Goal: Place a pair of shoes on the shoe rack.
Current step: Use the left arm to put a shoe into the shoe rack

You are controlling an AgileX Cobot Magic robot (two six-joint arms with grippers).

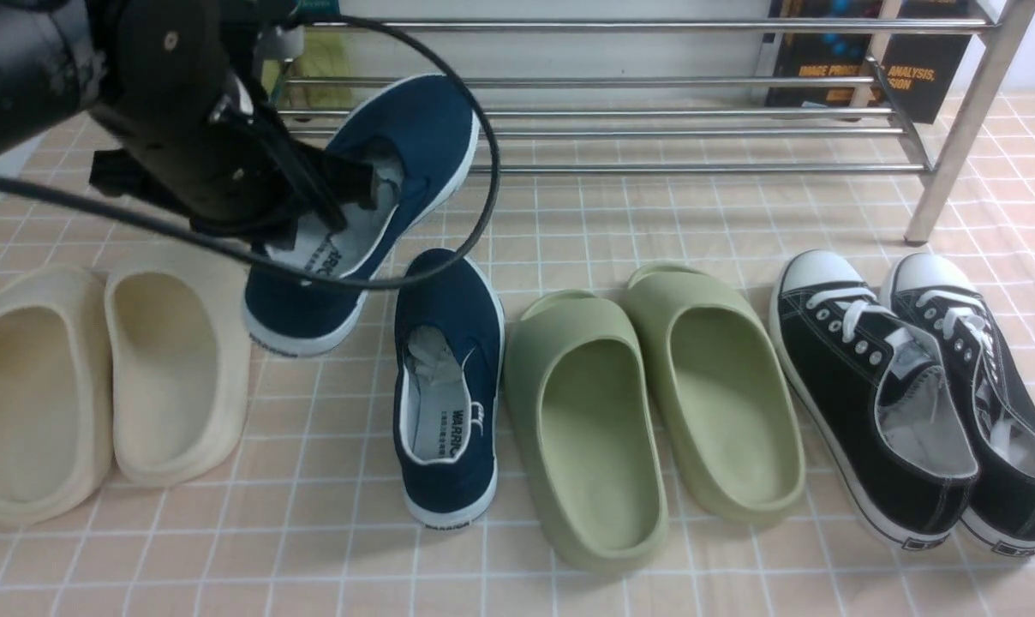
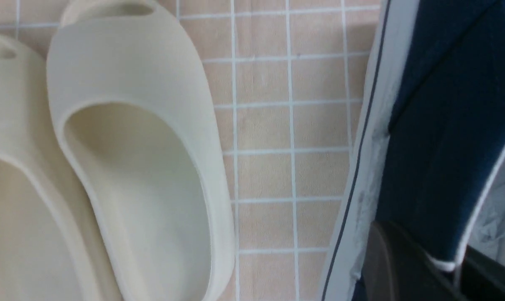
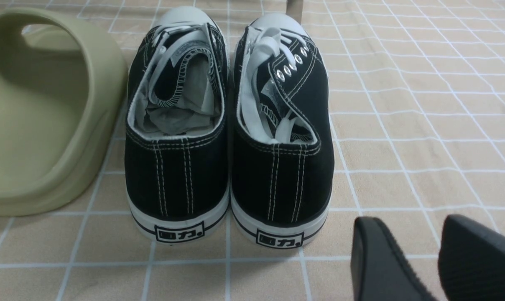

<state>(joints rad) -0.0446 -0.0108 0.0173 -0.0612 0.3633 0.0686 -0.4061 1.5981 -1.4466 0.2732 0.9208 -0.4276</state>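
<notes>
1. Handling, judged: the held navy slip-on (image 1: 436, 128) should be light, with soft canvas sides that may crease under a pinch; the white rubber sole (image 1: 457, 176) should be stiffer and grippy; nothing looks fragile, though a one-sided hold could let the shoe swing or roll.
2. Hold: the left gripper (image 2: 411, 251) grasps the canvas side wall at the opening's edge; the right gripper's fingers stand apart, released, beside the black lace-up sneakers (image 3: 277, 179). For the second navy slip-on (image 1: 445, 386), a similar pinch on the collar's side, one finger inside, seems suitable.
3. Position: the held shoe is lifted and tilted in front of the shoe rack (image 1: 655, 169), toe toward the rack; its mate lies sole-down on the grid-patterned cloth (image 1: 346, 531), between the cream slides (image 1: 179, 368) and the green slides (image 1: 603, 428).
4. Appearance: both are navy canvas with white soles and trim; grey insoles carry dark lettering; crumpled pale stuffing shows in the mate's toe.
</notes>
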